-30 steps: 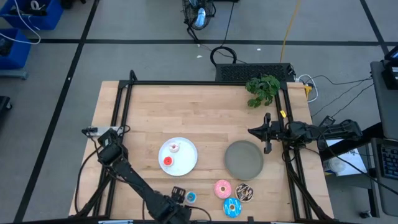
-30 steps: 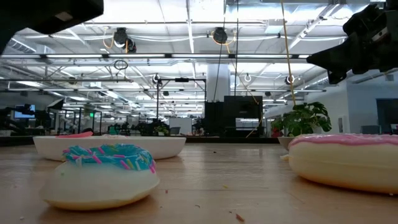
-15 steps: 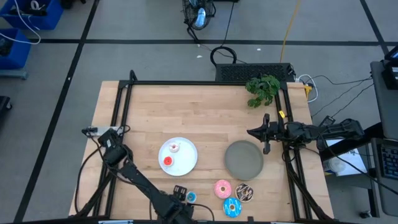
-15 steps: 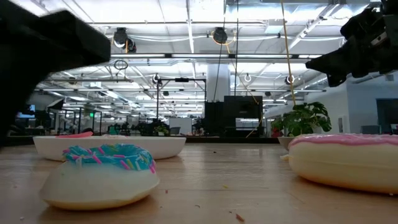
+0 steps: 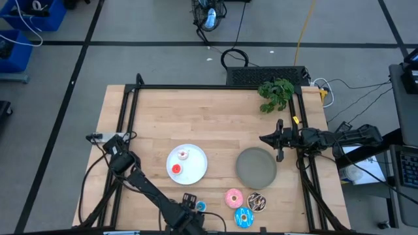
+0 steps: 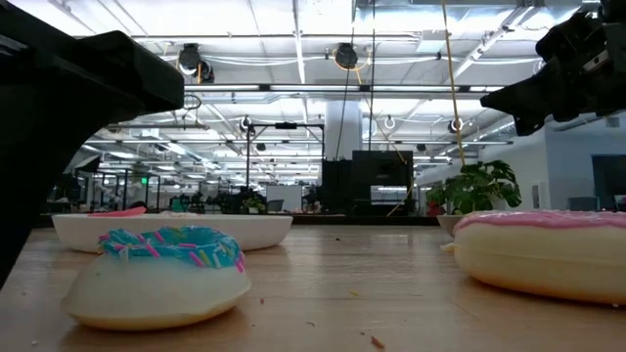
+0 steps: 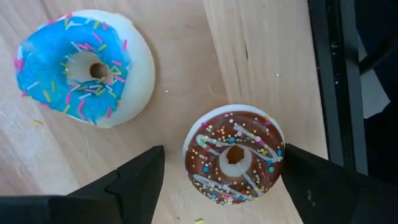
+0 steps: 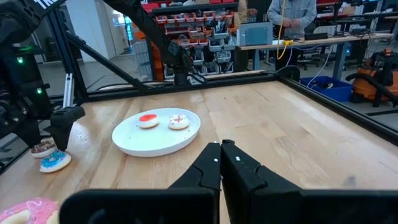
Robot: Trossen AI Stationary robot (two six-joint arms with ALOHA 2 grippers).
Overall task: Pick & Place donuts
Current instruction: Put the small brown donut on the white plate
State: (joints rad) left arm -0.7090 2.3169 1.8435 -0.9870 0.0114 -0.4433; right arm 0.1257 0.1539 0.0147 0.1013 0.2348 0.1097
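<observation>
Hovering at the near edge of the light wooden table point(image 5: 196, 117), the left gripper point(image 5: 189, 203) has its dark fingers point(image 7: 134, 180) spread wide apart, one on each side of a small toy ring donut with glossy brown icing, thin white drizzle and coloured sprinkle dots point(image 7: 235, 155). Just beside it lies a small cream-bodied ring donut with bright blue icing and pink and yellow sprinkles point(image 7: 84, 65).

On the round white plate point(image 5: 196, 171) sit a small red-iced donut point(image 5: 176, 170) and a small whitish donut point(image 5: 183, 155), near each other but apart. A larger pink donut point(image 5: 234, 197), a larger blue donut point(image 5: 243, 217) and a larger sprinkled chocolate donut point(image 5: 257, 202) cluster below the round grey plate point(image 5: 256, 166).

The right gripper point(image 5: 277, 139) waits at the table's right edge, beside the grey plate, fingers point(image 8: 211, 163) pressed together on nothing.
</observation>
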